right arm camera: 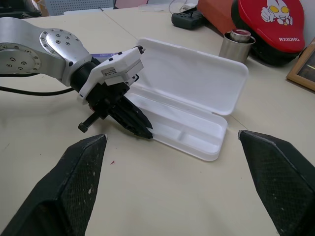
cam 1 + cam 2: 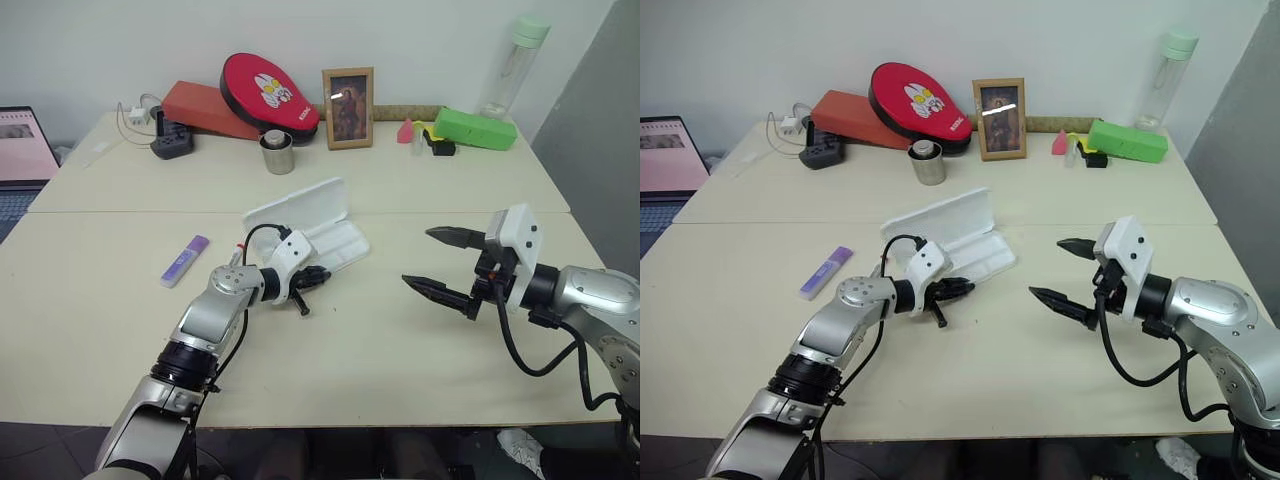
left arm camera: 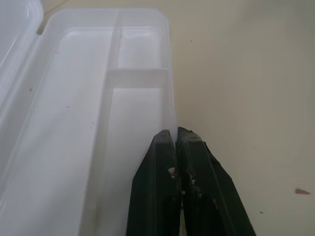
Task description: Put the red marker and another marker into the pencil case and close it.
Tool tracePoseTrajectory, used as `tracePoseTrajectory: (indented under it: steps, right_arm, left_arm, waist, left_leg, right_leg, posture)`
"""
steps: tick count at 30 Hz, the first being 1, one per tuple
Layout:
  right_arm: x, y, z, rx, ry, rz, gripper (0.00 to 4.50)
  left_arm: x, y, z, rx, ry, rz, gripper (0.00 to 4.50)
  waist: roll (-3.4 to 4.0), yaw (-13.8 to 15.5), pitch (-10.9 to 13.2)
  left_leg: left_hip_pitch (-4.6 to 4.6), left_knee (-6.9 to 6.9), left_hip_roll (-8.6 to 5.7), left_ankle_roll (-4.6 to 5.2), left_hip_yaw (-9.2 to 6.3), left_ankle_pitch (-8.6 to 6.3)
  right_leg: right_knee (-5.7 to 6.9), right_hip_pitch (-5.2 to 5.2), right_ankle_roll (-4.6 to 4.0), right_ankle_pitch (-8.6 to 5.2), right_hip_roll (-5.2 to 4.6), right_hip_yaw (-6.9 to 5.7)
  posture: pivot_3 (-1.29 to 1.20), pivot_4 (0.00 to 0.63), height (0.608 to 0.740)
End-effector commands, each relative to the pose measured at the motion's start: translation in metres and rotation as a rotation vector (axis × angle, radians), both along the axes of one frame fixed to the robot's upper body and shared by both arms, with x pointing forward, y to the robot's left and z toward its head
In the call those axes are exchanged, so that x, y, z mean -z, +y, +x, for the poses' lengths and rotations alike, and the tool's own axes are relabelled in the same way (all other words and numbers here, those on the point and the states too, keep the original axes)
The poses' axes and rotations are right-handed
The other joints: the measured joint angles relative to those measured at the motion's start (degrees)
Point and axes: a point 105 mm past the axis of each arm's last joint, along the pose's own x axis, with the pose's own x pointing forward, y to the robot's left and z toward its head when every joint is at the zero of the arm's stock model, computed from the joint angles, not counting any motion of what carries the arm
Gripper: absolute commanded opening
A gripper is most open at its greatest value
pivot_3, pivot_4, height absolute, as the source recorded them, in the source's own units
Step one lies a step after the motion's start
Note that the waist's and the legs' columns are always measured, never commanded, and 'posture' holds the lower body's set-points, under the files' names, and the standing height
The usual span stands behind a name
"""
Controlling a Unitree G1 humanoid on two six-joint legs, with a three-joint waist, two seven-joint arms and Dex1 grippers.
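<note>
Purple marker: lay flat on the table near its left side, well apart from the case and from both arms — not yet picked up.
Left gripper: fingers pressed together at the near rim of the case's tray; the left wrist view showed the thin wall running into the tips, so it seemed pinched on that rim.
Pencil case: open mid-table, lid tipped back, the visible compartments empty.
Red marker: partly hidden behind the left arm's wrist, on the table left of the case.
Right gripper: hung above the table to the right of the case, jaws spread wide, holding nothing.
Progress: barely begun — no marker in the case, lid still to shut.
</note>
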Motion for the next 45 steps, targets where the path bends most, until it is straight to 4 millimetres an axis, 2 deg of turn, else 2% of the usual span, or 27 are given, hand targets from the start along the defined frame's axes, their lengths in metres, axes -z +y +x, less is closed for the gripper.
tracePoseTrajectory:
  steps: [1,4,6,13,18,28,35,38,45]
  right_arm:
    - [-0.014,-0.001,-0.009,-0.018,-0.058,0.005,4.50]
    - [-0.013,-0.003,-0.011,-0.012,-0.049,0.002,4.50]
    - [-0.011,-0.006,-0.014,0.006,-0.045,-0.001,4.50]
    - [-0.009,-0.006,-0.022,0.021,-0.040,0.000,4.50]
    - [-0.004,-0.008,-0.029,0.021,-0.011,-0.021,4.50]
    - [-0.004,-0.006,-0.031,0.000,-0.005,-0.024,4.50]
    - [-0.004,-0.003,-0.029,-0.028,0.004,-0.027,4.50]
    - [-0.004,-0.002,-0.029,-0.040,0.007,-0.025,4.50]
    - [-0.007,0.001,-0.028,-0.064,0.001,-0.015,4.50]
  left_arm:
    - [-0.003,-0.009,-0.015,0.166,-0.044,0.036,0.03]
    - [-0.002,-0.011,-0.025,0.268,-0.075,0.076,0.03]
    - [-0.003,-0.016,-0.038,0.391,-0.057,0.073,0.03]
    - [0.000,-0.021,-0.048,0.530,-0.045,0.084,0.03]
    - [0.005,-0.020,-0.039,0.496,-0.032,0.123,0.03]
    - [0.007,-0.019,-0.044,0.475,0.009,0.097,0.03]
    - [0.003,-0.019,-0.048,0.458,0.031,0.079,1.35]
    - [-0.001,-0.018,-0.049,0.447,0.027,0.066,2.12]
    - [-0.029,-0.017,-0.057,0.409,0.027,-0.064,3.52]
  waist:
    - [0.00,0.00,0.00]
    - [0.00,0.03,0.00]
    - [0.00,0.02,0.00]
    - [0.00,-0.05,0.00]
    - [0.00,0.01,0.00]
    - [0.00,-0.09,0.00]
    - [0.00,-0.14,0.00]
    - [0.00,-0.15,0.00]
    - [-0.01,-0.13,0.01]
  left_leg:
    - [-0.01,0.00,0.00,0.00,0.01,0.00]
    - [-0.03,0.00,0.00,0.00,0.01,0.00]
    - [-0.04,0.00,0.00,0.00,0.01,0.00]
    - [-0.04,0.00,0.02,0.01,0.05,0.00]
    - [-0.06,0.00,0.01,0.01,0.08,0.00]
    - [-0.03,0.03,0.03,0.02,0.32,0.00]
    - [-0.02,0.03,0.04,0.02,0.37,0.00]
    - [-0.02,0.03,0.05,0.02,0.37,0.00]
    - [-0.05,0.03,0.06,0.02,0.35,0.00]
  right_leg:
    - [0.00,-0.01,0.00,0.00,0.00,0.01]
    - [-0.02,-0.01,0.00,0.00,0.00,0.01]
    - [-0.02,-0.02,0.00,0.00,0.00,0.02]
    - [0.00,-0.04,0.00,0.00,0.01,0.01]
    - [0.00,-0.03,0.00,0.00,0.03,-0.01]
    - [0.01,-0.01,0.01,0.00,0.04,0.01]
    - [0.01,-0.02,0.01,-0.01,0.04,0.01]
    - [0.01,-0.02,0.01,0.00,0.04,0.02]
    - [0.00,-0.03,0.01,0.00,0.04,0.02]
  posture:
    - [0.00,0.150,0.740]
    - [0.00,0.150,0.740]
    - [0.00,0.150,0.740]
    - [0.00,0.150,0.740]
    - [0.00,0.150,0.740]
    - [0.00,0.150,0.740]
    - [0.00,0.150,0.740]
    - [0.00,0.150,0.740]
    - [0.00,0.150,0.740]
